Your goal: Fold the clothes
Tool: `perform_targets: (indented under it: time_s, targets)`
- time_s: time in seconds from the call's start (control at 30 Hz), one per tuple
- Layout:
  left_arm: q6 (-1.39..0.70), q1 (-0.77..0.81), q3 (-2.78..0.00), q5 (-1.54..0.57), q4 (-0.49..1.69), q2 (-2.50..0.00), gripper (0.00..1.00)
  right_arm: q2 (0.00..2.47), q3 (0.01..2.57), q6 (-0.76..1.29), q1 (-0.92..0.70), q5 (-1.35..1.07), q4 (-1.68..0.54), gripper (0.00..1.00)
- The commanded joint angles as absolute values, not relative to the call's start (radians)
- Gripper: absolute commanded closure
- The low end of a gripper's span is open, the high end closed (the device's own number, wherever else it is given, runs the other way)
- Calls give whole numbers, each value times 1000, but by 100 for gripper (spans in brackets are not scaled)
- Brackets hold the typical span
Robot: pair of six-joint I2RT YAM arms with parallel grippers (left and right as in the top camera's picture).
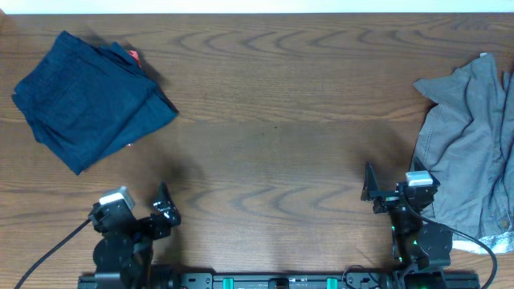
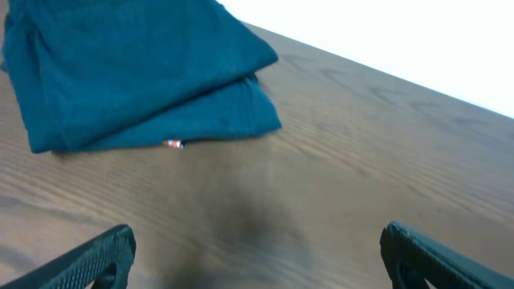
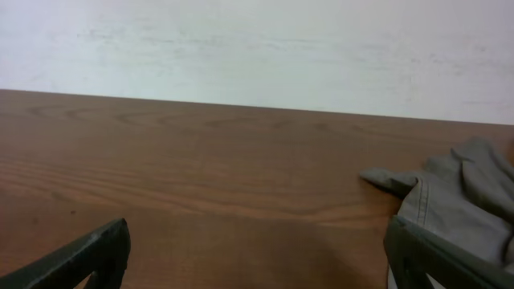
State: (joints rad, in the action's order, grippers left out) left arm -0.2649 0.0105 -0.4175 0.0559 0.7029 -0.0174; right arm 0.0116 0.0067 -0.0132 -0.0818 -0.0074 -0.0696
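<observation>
Held well above the table and well apart, the black two-finger left claw (image 1: 165, 205) and the matching right claw (image 1: 370, 193) both gape wide — fingers pointing forward.

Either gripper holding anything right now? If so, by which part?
Nothing held. The left gripper and right gripper are both open over the table. Neither the folded blue garment nor the crumpled grey garment is gripped.

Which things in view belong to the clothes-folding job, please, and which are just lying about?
Belongs to the job:
- crumpled grey fabric shirt, not yet folded
- dark blue fabric garment, already folded

Not part of it:
- brown wooden table, only the work surface
</observation>
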Motion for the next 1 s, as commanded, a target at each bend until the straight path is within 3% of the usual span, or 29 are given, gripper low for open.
perform_targets:
  time_s: [0.0,0.37,0.97]
  targets:
    - [-248,-17,-333,72,598,-3,2,5,6,-31,-101,-12,-74,1]
    - [-187,-17,-2,71,15,-2,2,5,6,-31,-101,-12,-74,1]
    - [-128,-17,-4,35,70,-2,2,5,6,-31,-101,-12,-74,1]
